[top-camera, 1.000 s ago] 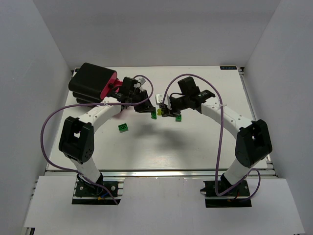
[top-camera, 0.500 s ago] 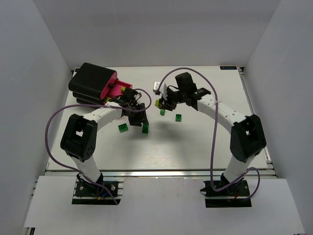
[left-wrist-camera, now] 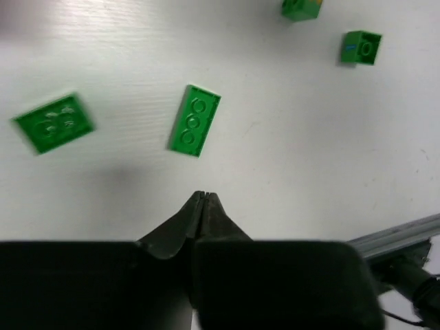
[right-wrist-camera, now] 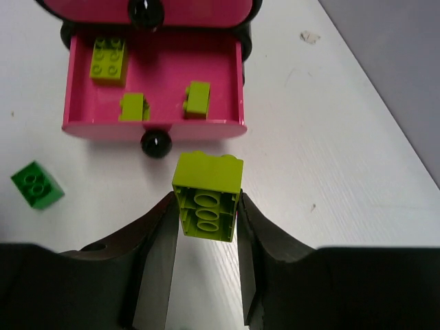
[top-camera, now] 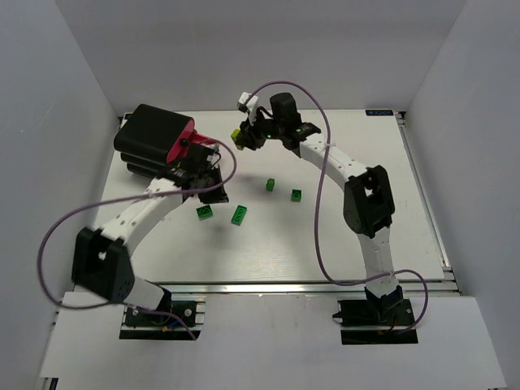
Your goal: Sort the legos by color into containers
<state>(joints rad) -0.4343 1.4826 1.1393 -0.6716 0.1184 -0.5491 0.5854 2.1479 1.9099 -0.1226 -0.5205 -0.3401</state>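
My right gripper point(right-wrist-camera: 205, 206) is shut on a yellow-green lego point(right-wrist-camera: 206, 180), held above the table just in front of an open magenta drawer point(right-wrist-camera: 227, 75). The drawer holds three yellow-green legos point(right-wrist-camera: 108, 58). In the top view this gripper point(top-camera: 242, 135) is right of the black cabinet point(top-camera: 150, 130). My left gripper point(left-wrist-camera: 203, 197) is shut and empty. It hangs near the cabinet point(top-camera: 213, 188), above two dark green legos point(left-wrist-camera: 194, 120) point(left-wrist-camera: 53, 122). Two more dark green legos point(top-camera: 270, 185) point(top-camera: 297, 194) lie mid-table. No purple legos show.
The drawer's black knob point(right-wrist-camera: 157, 143) faces my right gripper, and another knob point(right-wrist-camera: 144, 8) sits on the shut drawer above. A dark green lego point(right-wrist-camera: 36, 184) lies left of the open drawer. White walls enclose the table point(top-camera: 325, 244). A rail point(left-wrist-camera: 399, 237) runs along its near edge.
My right arm swung back and left, carrying the yellow-green lego to the open drawer. My left gripper drew back toward the cabinet, and a dark green lego now lies where it was.
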